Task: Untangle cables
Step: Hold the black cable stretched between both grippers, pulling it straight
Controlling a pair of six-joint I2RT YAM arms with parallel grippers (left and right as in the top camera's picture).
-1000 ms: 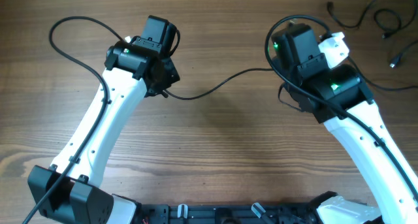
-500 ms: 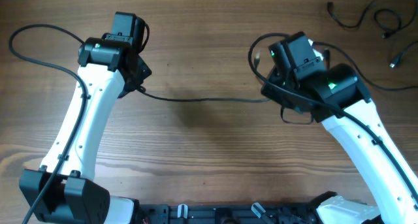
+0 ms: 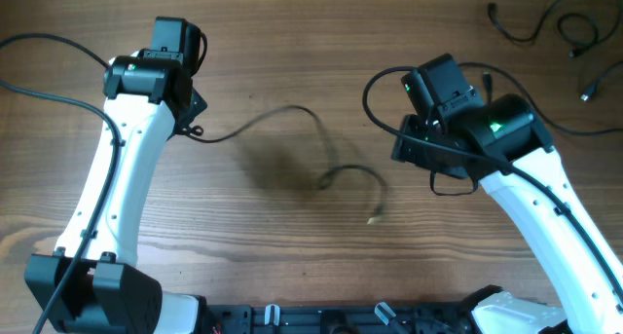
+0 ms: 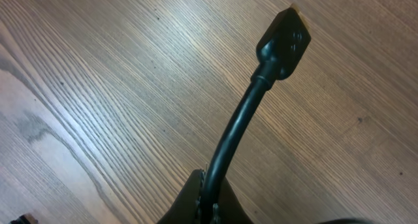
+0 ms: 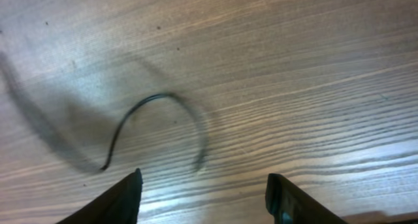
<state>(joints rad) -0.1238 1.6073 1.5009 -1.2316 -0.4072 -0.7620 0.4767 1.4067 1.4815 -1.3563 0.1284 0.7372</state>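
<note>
My left gripper point(image 3: 191, 129) is shut on one end of a thin black cable point(image 3: 292, 110). In the left wrist view the cord rises from between the fingers point(image 4: 196, 201) and its plug point(image 4: 284, 44) sticks out above the wood. The slack cable curves right across the table, loops, and ends in a free plug point(image 3: 372, 217). My right gripper point(image 3: 419, 147) hovers right of that loop. In the right wrist view it point(image 5: 206, 191) stands open and empty, with the blurred cable loop point(image 5: 163, 103) lying beyond its fingertips.
Several more thin black cables point(image 3: 545, 27) lie loose at the table's far right corner, one strand point(image 3: 594, 131) running toward the right edge. The thick arm cables arch over both arms. The wooden table point(image 3: 292, 266) lies bare but for the slack cable between the arms.
The right gripper has opened and let go of the cable, which went from taut to slack and dropped in a loop. The left arm has pulled its end further left.
</note>
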